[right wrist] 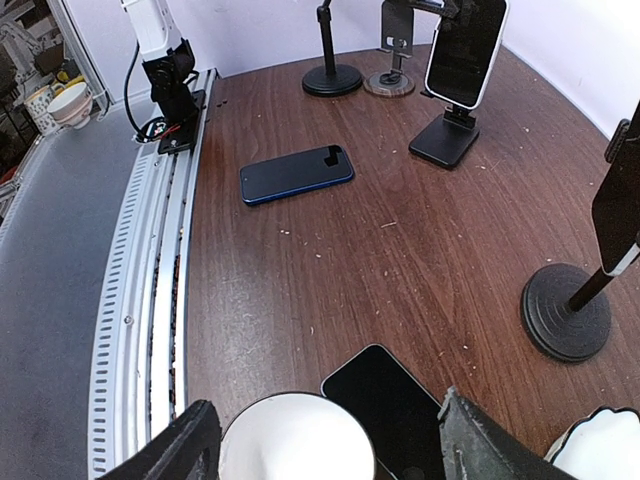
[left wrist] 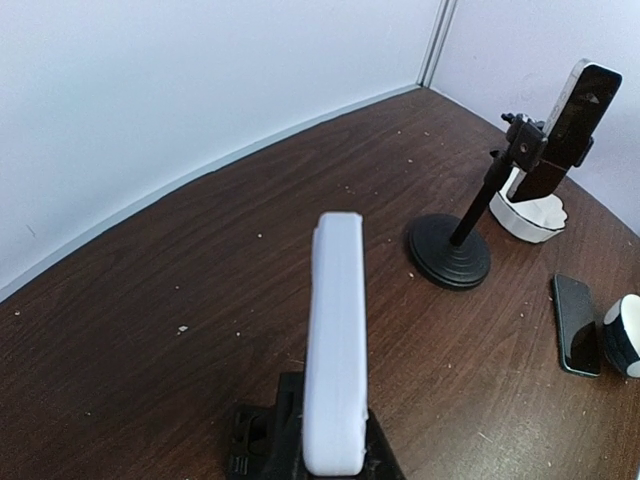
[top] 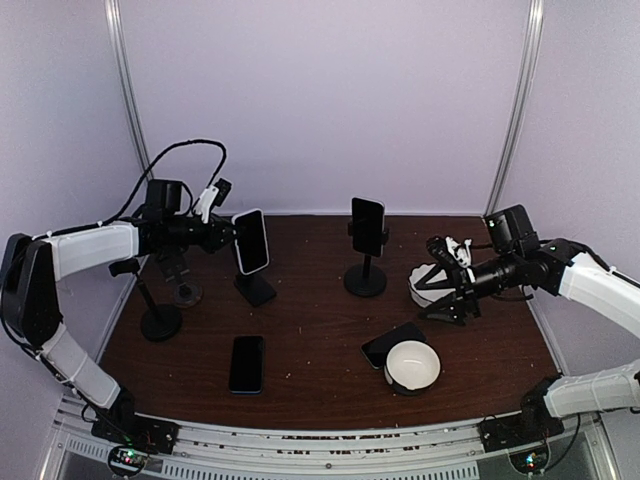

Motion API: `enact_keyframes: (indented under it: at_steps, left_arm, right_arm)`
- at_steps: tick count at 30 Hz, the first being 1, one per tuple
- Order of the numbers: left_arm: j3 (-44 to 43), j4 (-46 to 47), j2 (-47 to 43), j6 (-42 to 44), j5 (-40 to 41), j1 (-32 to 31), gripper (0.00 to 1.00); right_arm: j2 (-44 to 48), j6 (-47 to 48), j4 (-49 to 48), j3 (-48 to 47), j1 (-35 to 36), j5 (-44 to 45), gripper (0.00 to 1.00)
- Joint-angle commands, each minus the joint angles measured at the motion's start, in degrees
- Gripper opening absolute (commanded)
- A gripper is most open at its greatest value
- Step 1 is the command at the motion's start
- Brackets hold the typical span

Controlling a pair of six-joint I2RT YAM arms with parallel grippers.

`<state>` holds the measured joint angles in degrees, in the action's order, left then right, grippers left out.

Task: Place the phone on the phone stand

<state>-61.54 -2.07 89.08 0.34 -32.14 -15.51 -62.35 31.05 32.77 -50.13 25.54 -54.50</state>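
Presently, the left arm is seen folded at the table's 9 o'clock edge, elbow against the wall, forearm run level toward 3 o'clock. The left gripper (top: 222, 236) is met with the left edge of the white phone (top: 250, 241). In the left wrist view the phone (left wrist: 335, 350) is seen edge-on, flanked low by black parts. Jaws are noted nearly together, clamped on the phone. The phone is held upright, screen toward 5 o'clock, its lower end on the stand (top: 256, 289), at 10 o'clock on the table (top: 320, 400).

The right arm is bent back from the 3 o'clock side, wrist pitched down and pointed toward 9 o'clock. The right gripper (top: 435, 293) is spread wide, nothing between the fingers (right wrist: 190, 440). Below it a bowl (right wrist: 290, 440) and a black phone (right wrist: 385, 400) are seen.
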Motion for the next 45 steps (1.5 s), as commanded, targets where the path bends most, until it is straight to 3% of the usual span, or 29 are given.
enact_keyframes:
  at_steps: [1,10,19,36,45]
  left_arm:
    - [-0.28,-0.02,-1.86,4.04,2.63,-0.31,0.00]
    - [-0.16,-2.63,-3.16,8.22,4.51,-1.32,0.00]
    - [0.83,-3.55,-4.72,12.34,1.41,-1.34,0.00]
    - [3.58,0.42,-8.07,12.39,-0.04,-0.79,0.00]
    - [4.98,3.42,-5.15,11.89,-1.08,0.04,0.00]
  right_arm:
    - [-0.14,0.50,0.27,-0.21,0.47,-1.21,0.77]
    - [0.26,0.59,0.43,-0.11,0.57,-1.27,0.77]
    - [0.51,0.60,0.62,-0.01,0.74,-1.51,0.77]
    - [1.13,0.86,0.84,0.22,0.83,-1.65,0.77]
    - [0.98,1.12,1.22,0.24,1.00,-1.75,0.77]
